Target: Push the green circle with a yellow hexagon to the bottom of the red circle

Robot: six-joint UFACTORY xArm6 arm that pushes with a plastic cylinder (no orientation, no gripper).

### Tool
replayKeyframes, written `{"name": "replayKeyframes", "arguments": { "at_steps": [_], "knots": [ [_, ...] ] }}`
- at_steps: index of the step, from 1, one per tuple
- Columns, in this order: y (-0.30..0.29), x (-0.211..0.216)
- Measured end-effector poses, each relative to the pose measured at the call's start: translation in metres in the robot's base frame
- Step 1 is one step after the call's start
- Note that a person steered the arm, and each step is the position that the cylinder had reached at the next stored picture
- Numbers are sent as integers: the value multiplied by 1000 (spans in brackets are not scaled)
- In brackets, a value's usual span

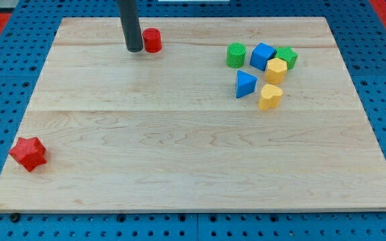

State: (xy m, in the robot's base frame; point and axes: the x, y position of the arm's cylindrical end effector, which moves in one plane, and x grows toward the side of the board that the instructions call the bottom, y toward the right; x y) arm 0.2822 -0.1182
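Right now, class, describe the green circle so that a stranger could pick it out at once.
Look at the wooden board, then at the cluster of blocks near its upper right. The green circle is the leftmost block there, just left of the blue cube. It is a round, flat-topped cylinder, unlike the other green block at the cluster's right edge, which has points.

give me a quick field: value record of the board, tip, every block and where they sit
board: wooden table top
my tip: near the view's top, just left of the red circle
green circle: left end of the cluster at the view's upper right
yellow hexagon: right of the blue cube
green star: right end of the cluster
blue triangle: below the blue cube
yellow heart: lowest in the cluster
red star: alone, at the view's lower left
task state: green circle far right of the red circle
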Motion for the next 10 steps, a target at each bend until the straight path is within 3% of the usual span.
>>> {"name": "replayKeyframes", "arguments": {
  "at_steps": [3,5,7,8,10],
  "knots": [
    [61,-18],
    [65,64],
    [136,193],
    [212,202],
    [239,147]
  ]
}}
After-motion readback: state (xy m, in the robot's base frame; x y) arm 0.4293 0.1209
